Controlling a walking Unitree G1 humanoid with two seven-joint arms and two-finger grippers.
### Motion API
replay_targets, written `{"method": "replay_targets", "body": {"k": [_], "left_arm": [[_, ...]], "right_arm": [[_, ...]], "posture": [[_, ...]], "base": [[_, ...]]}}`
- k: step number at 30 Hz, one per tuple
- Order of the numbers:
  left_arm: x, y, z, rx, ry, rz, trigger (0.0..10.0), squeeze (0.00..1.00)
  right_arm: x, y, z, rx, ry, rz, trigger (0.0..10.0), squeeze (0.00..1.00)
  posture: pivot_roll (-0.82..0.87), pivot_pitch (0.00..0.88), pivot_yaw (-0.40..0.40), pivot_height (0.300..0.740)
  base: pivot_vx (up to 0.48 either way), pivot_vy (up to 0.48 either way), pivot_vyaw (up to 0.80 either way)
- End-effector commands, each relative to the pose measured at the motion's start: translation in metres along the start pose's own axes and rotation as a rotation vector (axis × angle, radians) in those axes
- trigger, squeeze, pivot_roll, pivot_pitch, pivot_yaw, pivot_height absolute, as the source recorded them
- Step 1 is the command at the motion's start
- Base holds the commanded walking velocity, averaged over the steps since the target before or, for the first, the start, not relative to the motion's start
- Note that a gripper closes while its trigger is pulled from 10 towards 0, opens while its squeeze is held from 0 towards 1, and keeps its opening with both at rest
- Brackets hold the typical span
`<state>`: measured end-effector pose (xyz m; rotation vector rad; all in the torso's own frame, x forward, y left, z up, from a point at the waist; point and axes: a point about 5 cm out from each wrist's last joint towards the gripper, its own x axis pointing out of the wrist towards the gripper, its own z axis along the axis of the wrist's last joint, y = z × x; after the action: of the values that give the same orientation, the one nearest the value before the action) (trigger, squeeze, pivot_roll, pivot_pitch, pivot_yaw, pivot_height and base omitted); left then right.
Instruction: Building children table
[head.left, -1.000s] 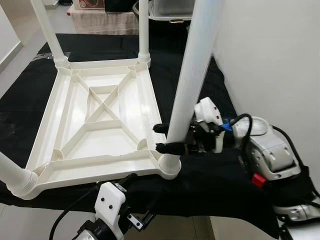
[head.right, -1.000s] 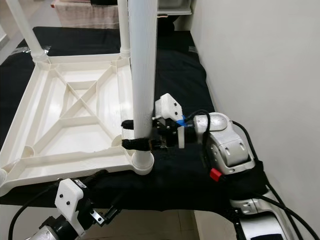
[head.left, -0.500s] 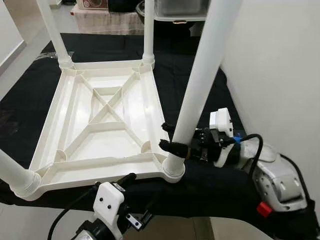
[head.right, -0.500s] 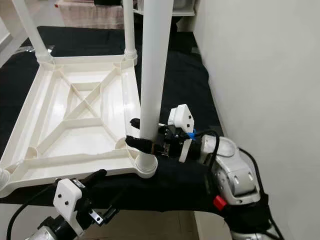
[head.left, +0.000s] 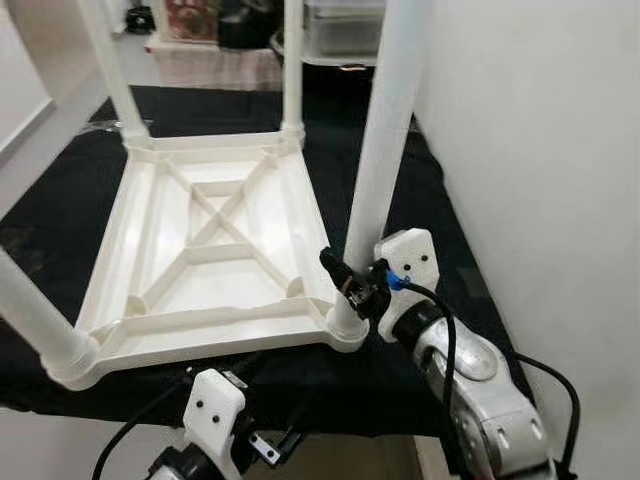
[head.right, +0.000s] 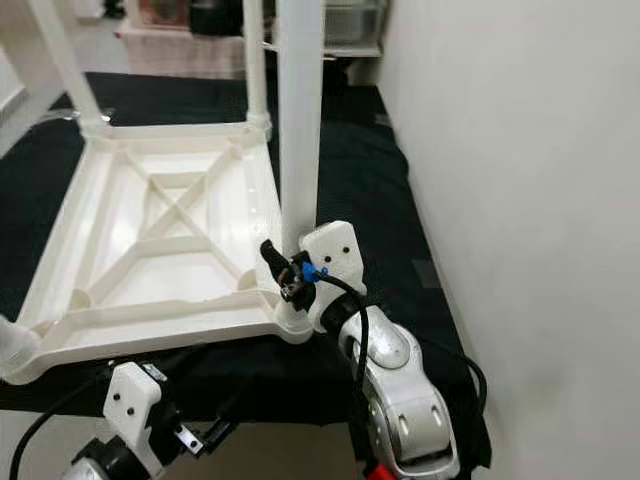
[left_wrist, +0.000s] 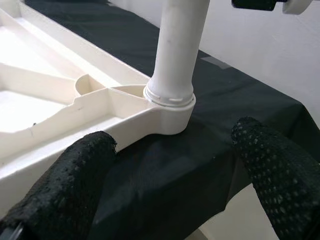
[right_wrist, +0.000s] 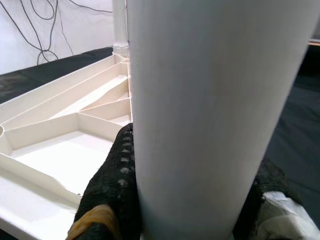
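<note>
A white plastic children's table (head.left: 215, 225) lies upside down on a black cloth (head.left: 420, 200), with its legs pointing up. My right gripper (head.left: 345, 283) is shut on the near right leg (head.left: 375, 170), just above the corner socket (head.left: 345, 325). In the right wrist view, black fingers (right_wrist: 117, 185) press on both sides of that leg (right_wrist: 210, 110). My left gripper (left_wrist: 175, 190) is open, low at the front edge of the cloth. Its fingertips (left_wrist: 75, 175) stand wide apart and point at the same socket (left_wrist: 170, 107). Its white wrist housing (head.left: 215, 405) sits below the table's front rim.
A white wall (head.left: 540, 150) runs close along the right of the cloth. Three other legs rise at the far right (head.left: 292, 60), far left (head.left: 105, 60) and near left (head.left: 35, 325). Storage boxes (head.left: 340, 25) stand behind. Bare floor (head.left: 40, 110) lies to the left.
My right forearm has swung from the leg's right side round to its near side, the gripper still holding the leg. The head view has shifted. The left arm stays low at the front.
</note>
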<state>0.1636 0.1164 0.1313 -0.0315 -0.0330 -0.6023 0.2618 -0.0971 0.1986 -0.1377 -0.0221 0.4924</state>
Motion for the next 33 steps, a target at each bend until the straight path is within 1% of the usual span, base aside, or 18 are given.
{"method": "replay_targets", "body": {"k": [1, 3, 4, 6, 7, 8, 9, 11, 12, 13, 18, 19, 20, 21, 22, 31, 32, 33], "left_arm": [[0.0, -0.002, -0.002, -0.003, 0.009, -0.008, 10.0, 0.0], [0.0, -0.002, -0.002, -0.002, 0.007, -0.004, 10.0, 0.0], [0.0, -0.002, -0.002, -0.002, 0.006, -0.002, 10.0, 0.0], [0.0, -0.002, -0.001, -0.002, 0.005, 0.0, 10.0, 0.0], [0.0, -0.002, -0.001, -0.002, 0.005, 0.001, 10.0, 0.0], [0.0, -0.002, -0.001, -0.003, 0.005, -0.001, 10.0, 0.0], [0.0, -0.002, -0.001, -0.003, 0.005, -0.001, 10.0, 0.0], [0.0, -0.002, -0.001, -0.006, 0.005, -0.005, 10.0, 0.0], [0.0, -0.002, -0.001, -0.006, 0.005, -0.005, 10.0, 0.0], [0.0, -0.004, -0.001, -0.007, 0.005, -0.008, 10.0, 0.0], [0.001, -0.004, -0.002, -0.008, 0.006, -0.009, 10.0, 0.0], [0.001, -0.005, -0.001, -0.008, 0.006, -0.009, 10.0, 0.0], [0.001, -0.005, -0.001, -0.008, 0.006, -0.008, 10.0, 0.0], [0.001, -0.006, -0.001, -0.009, 0.006, -0.008, 10.0, 0.0], [0.0, -0.006, -0.002, -0.009, 0.007, -0.009, 10.0, 0.0], [-0.001, -0.008, -0.002, -0.007, 0.011, -0.005, 10.0, 0.0], [-0.001, -0.008, -0.002, -0.006, 0.01, -0.004, 10.0, 0.0], [-0.001, -0.008, -0.001, -0.005, 0.01, -0.001, 10.0, 0.0]], "right_arm": [[0.003, -0.01, -0.035, 0.004, 0.208, -0.055, 0.0, 0.0], [0.006, -0.01, -0.032, 0.009, 0.197, -0.045, 0.0, 0.0], [0.01, -0.011, -0.025, -0.011, 0.156, -0.007, 10.0, 0.0], [0.014, -0.009, -0.016, -0.003, 0.112, 0.048, 10.0, 0.0], [0.017, -0.007, -0.005, 0.001, 0.058, 0.123, 10.0, 0.69], [0.018, -0.004, 0.007, 0.029, -0.004, 0.25, 10.0, 1.0], [0.018, -0.004, 0.007, 0.029, -0.004, 0.25, 10.0, 1.0], [0.015, -0.004, 0.024, 0.003, -0.096, 0.421, 10.0, 1.0], [0.015, -0.004, 0.024, 0.003, -0.096, 0.421, 10.0, 1.0], [0.01, -0.011, 0.031, -0.031, -0.132, 0.537, 10.0, 1.0], [0.007, -0.018, 0.034, -0.06, -0.138, 0.624, 10.0, 1.0], [0.004, -0.02, 0.036, -0.068, -0.136, 0.705, 10.0, 1.0], [0.001, -0.02, 0.038, -0.078, -0.123, 0.806, 10.0, 0.07], [-0.002, -0.019, 0.038, -0.105, -0.097, 0.905, 10.0, 0.0], [-0.003, -0.021, 0.039, -0.124, -0.08, 0.958, 10.0, 0.0], [0.016, -0.029, 0.05, -0.176, -0.114, 1.042, 10.0, 0.0], [0.018, -0.03, 0.052, -0.181, -0.117, 1.05, 8.5, 0.0], [0.018, -0.032, 0.053, -0.179, -0.121, 1.056, 0.0, 0.0]], "posture": [[0.05, 0.166, -0.062, 0.74], [0.05, 0.169, -0.061, 0.74], [0.05, 0.166, -0.06, 0.74], [0.05, 0.164, -0.06, 0.74], [0.05, 0.167, -0.057, 0.74], [0.05, 0.166, -0.055, 0.74], [0.05, 0.166, -0.055, 0.74], [0.05, 0.17, -0.05, 0.74], [0.05, 0.17, -0.05, 0.74], [0.05, 0.166, -0.052, 0.74], [0.05, 0.164, -0.053, 0.74], [0.06, 0.166, -0.052, 0.74], [0.06, 0.167, -0.052, 0.74], [0.06, 0.165, -0.052, 0.74], [0.07, 0.163, -0.055, 0.74], [0.09, 0.165, -0.064, 0.74], [0.09, 0.176, -0.063, 0.74], [0.09, 0.184, -0.06, 0.74]], "base": [[0.0, 0.0, 0.0], [0.0, 0.0, 0.0], [0.0, 0.0, 0.0], [0.0, 0.0, 0.0], [0.0, 0.0, 0.0], [0.0, 0.0, 0.0], [0.0, 0.0, 0.0], [0.0, 0.0, 0.0], [0.0, 0.0, 0.0], [0.0, 0.0, 0.0], [0.0, 0.0, 0.0], [0.0, 0.0, 0.0], [0.0, 0.0, 0.0], [0.0, 0.0, 0.0], [0.0, 0.0, 0.0], [0.0, 0.0, 0.0], [0.0, 0.0, 0.0], [0.0, 0.0, 0.0]]}}
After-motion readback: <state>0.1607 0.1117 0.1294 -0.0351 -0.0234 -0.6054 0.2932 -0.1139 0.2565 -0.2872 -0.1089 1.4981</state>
